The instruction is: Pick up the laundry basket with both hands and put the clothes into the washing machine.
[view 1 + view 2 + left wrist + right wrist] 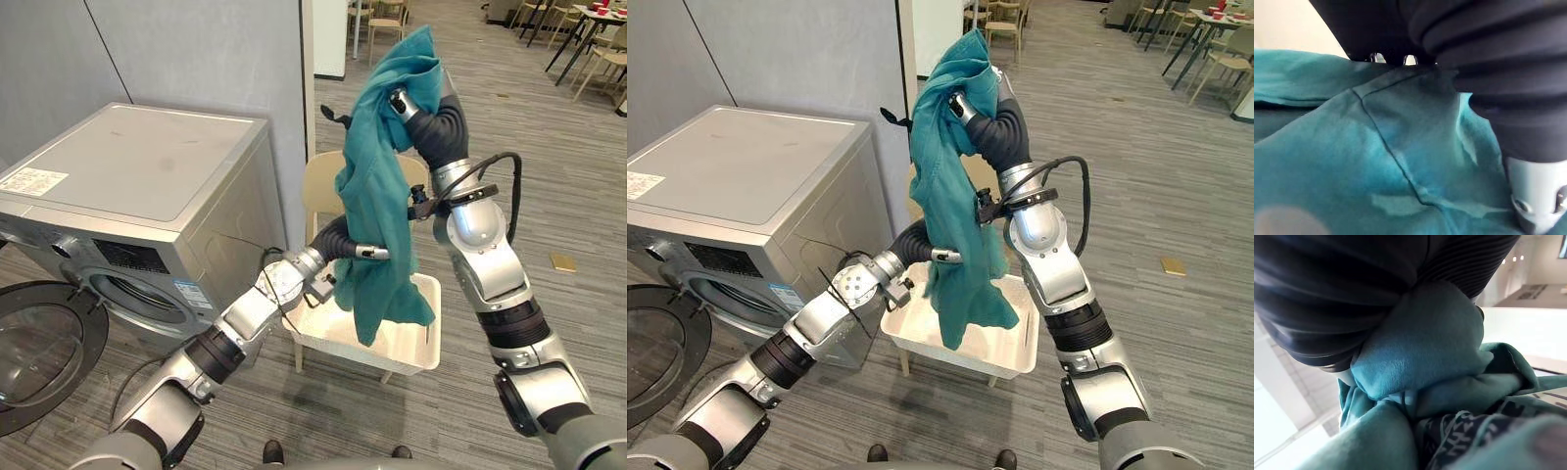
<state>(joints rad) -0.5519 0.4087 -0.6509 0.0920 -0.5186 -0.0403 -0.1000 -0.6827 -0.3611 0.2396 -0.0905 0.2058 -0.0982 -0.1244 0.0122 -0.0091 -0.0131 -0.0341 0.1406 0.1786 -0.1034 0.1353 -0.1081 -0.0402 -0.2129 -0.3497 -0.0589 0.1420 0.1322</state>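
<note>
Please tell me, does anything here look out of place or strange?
Nothing looks spilled or damaged. One oddity: the teal garment hangs high from the right hand, which is shut on its top. Its lower end dangles over the white basket, which rests on a chair. The left hand reaches into the cloth.

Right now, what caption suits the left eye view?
Right robot hand holds a teal garment up over the white basket on a chair, beside the open washer.

Left hand [367, 252] open around teal garment [377, 186]; basket [416, 345] partly covered.
</note>
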